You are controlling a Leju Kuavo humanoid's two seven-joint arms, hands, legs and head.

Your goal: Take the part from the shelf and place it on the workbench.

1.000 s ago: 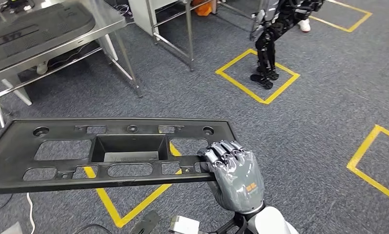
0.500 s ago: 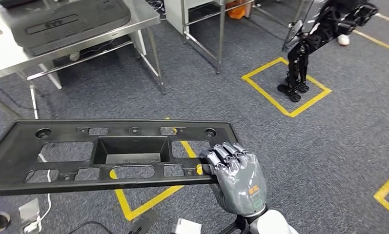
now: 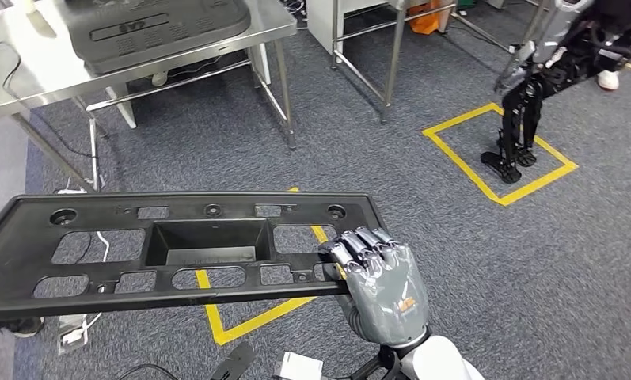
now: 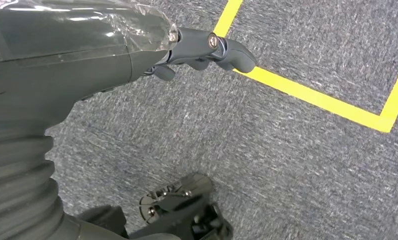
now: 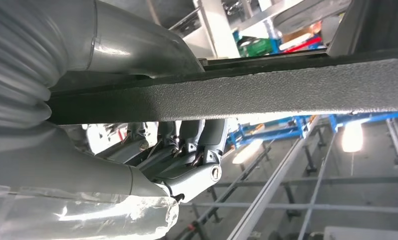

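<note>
A long black plastic part with several cut-outs and a box-shaped recess lies flat in front of me, above the carpet. My right hand grips its near right corner, fingers curled over the edge. From the right wrist the part's rough edge crosses the picture, with the fingers wrapped around it. The part's left end runs past the picture's border. My left hand hangs over the carpet holding nothing, its fingers loosely extended. The steel workbench stands at the far left.
A dark moulded panel lies on the workbench. A second steel frame table stands to the right of it. Another robot stands in a yellow taped square at the far right. Cables and a white adapter lie on the floor.
The camera has turned left, so floor, tables and the other robot slid rightward and the workbench shows more fully. The part and my right hand kept their place.
</note>
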